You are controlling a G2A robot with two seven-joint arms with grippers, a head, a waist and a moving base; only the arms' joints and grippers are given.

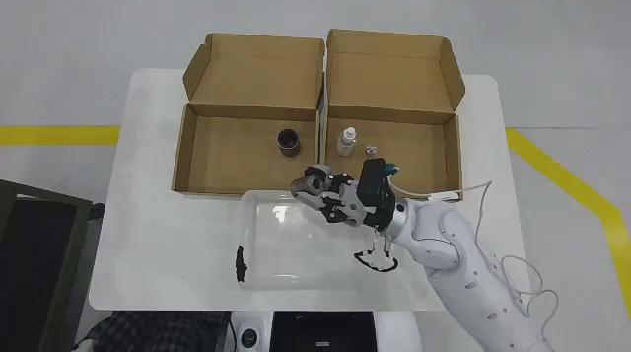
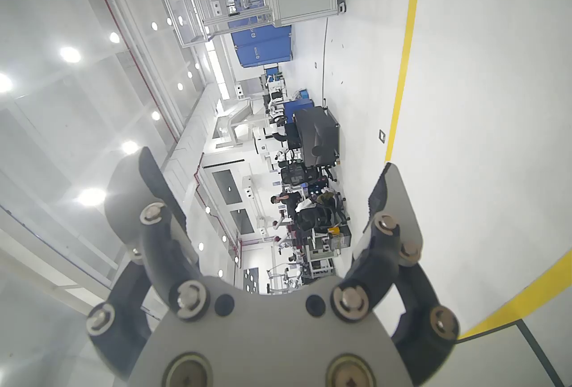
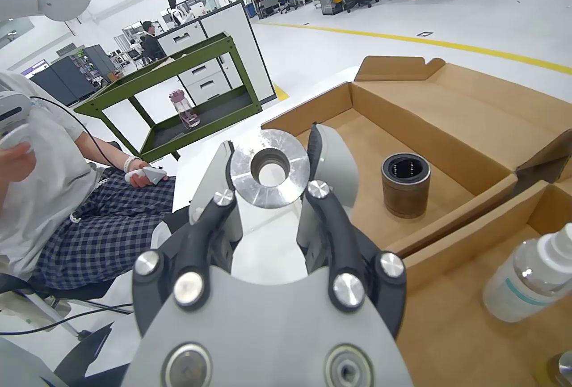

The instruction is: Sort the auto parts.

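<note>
Fingers [image 3: 333,165] of the right gripper [image 3: 270,147] pinch the metal ring [image 3: 268,194] between them.

Metal disc [image 3: 270,178]: bright silver with faint radial streaks, between the right hand's [image 3: 270,147] fingers.
Right hand: black fingers, pale grey plate, silver screws.
Left hand [image 2: 267,161]: black fingers, grey plate, silver screws.
Linear bearing [image 3: 405,184]: dark brown sleeve with a black bore, just beyond the right hand.
Cardboard boxes [image 1: 197,150]: plain brown.
Bottle [image 3: 527,277]: clear, with a white cap and a teal label band.
Tray [image 1: 258,244]: colourless, see-through.
Rubber ring [image 1: 378,261]: black.
Counter [image 1: 148,204]: white.
Floor [image 1: 99,17]: pale grey with a yellow line [image 1: 59,135].
</note>
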